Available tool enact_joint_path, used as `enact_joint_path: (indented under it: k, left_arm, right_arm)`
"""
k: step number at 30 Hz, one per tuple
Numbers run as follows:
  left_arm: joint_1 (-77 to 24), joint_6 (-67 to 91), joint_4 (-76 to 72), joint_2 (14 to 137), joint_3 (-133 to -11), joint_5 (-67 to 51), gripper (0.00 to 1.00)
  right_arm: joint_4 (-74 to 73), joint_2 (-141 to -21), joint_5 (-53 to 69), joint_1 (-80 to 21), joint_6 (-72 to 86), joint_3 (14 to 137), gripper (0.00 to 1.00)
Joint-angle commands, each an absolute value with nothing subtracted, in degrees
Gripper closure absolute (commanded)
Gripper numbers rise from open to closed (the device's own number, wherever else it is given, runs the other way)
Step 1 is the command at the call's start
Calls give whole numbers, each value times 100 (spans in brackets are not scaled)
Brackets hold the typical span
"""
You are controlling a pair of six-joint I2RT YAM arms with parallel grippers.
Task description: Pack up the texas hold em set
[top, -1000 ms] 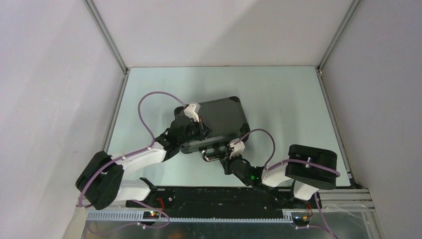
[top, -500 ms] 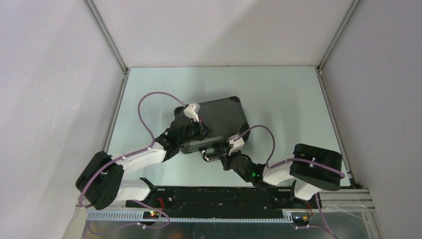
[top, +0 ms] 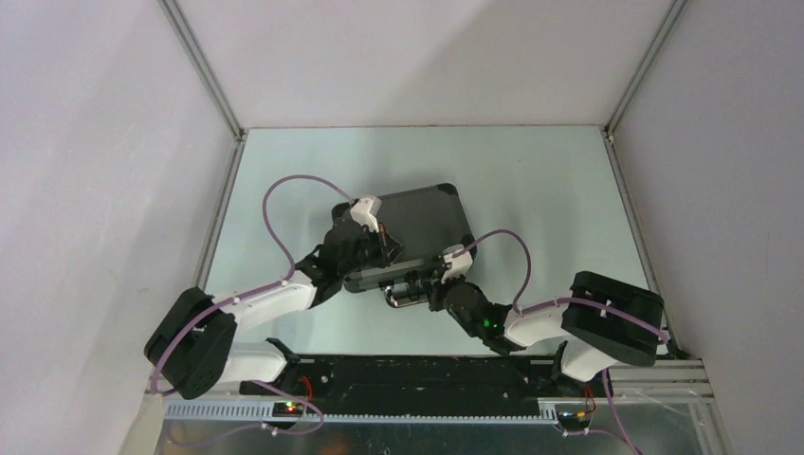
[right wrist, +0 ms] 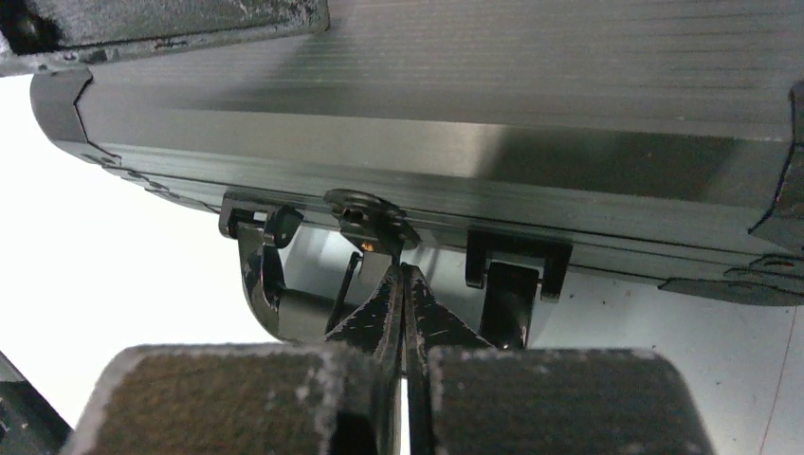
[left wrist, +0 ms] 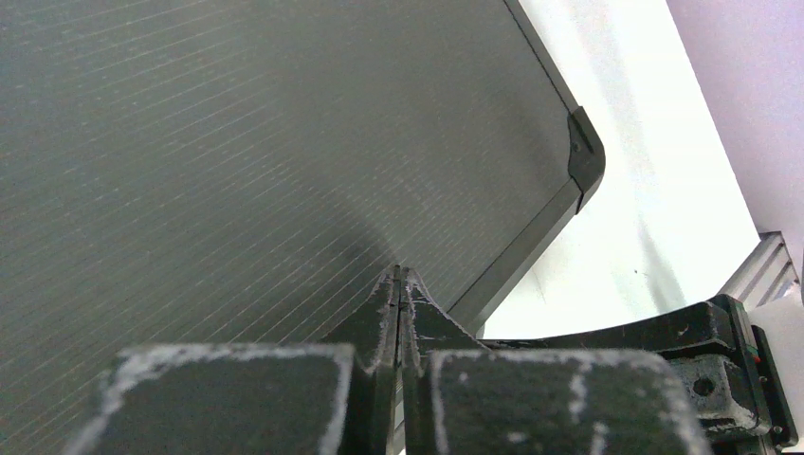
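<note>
Left claw (left wrist: pixel 399 277), pressed together and empty, rests on the closed case (left wrist: pixel 237 142) lid beneath its tips. Right claw (right wrist: pixel 404 273), likewise pressed together, noses the latch (right wrist: pixel 368 214) just ahead. It could slip off and shove the case instead.

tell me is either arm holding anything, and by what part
Nothing is held. Left fingers are shut at the case lid, right fingers shut at its front latch beside the handle.
</note>
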State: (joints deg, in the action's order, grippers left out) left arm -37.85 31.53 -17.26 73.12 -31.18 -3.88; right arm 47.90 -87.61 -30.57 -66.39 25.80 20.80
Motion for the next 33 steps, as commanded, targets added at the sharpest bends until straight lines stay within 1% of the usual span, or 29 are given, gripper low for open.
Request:
enact_joint_path:
  k: [1, 5, 13, 19, 22, 30, 33]
  left_arm:
    - [-3760, 3023, -387, 7643, -2743, -372, 100]
    - [-3754, 3021, -381, 7656, -2749, -377, 100]
    - [-3756, 3015, -387, 7625, -2742, -388, 100]
    - [-3759, 3003, -387, 7664, -2768, -426, 100]
    - [-3754, 3000, -387, 7688, -2783, -433, 100]
    - [-3757, 2995, -396, 7692, -2812, -450, 100]
    - [-3761, 2991, -396, 7690, -2812, -448, 100]
  right_arm:
    - [4990, -8892, -2973, -6569, 2478, 2305, 100]
    - [4919, -8978, -2912, -6548, 2442, 2502, 100]
    - [3473, -8742, -3521, -6548, 2956, 2707, 100]
    - [2324, -8574, -3522, -6549, 3408, 2716, 100]
    - [2375, -8653, -3191, -6543, 3370, 2707, 100]
    - [3397, -9177, -1547, -6295, 3373, 2707, 100]
    - [3583, -9290, -1233, -6213, 3424, 2706, 100]
